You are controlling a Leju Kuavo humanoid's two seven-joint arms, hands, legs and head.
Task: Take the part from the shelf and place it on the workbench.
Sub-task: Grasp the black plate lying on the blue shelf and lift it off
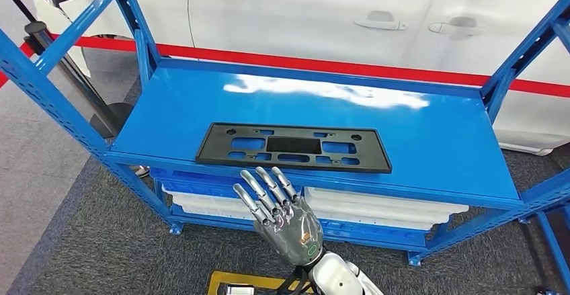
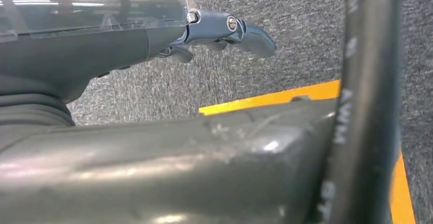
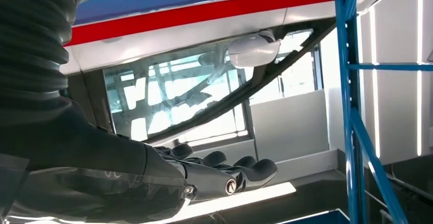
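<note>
Part, black perforated plate: lying flat near front edge of blue shelf, head view. Right hand: hovering just before that edge, fingers extended, spread, holding nothing. Left wrist view: left hand hanging above grey carpet; grip state indeterminable. Right wrist view: fingers extending straight, empty.

Bare shelf surface surrounds the part; uprights flank it.

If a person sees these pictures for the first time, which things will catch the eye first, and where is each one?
First comes the bright blue shelf, with a flat black part full of cut-outs lying near its front edge. Just in front of the shelf, the right hand is raised with its fingers spread, not touching the part. Behind the shelf stands a white car above a red stripe.
</note>
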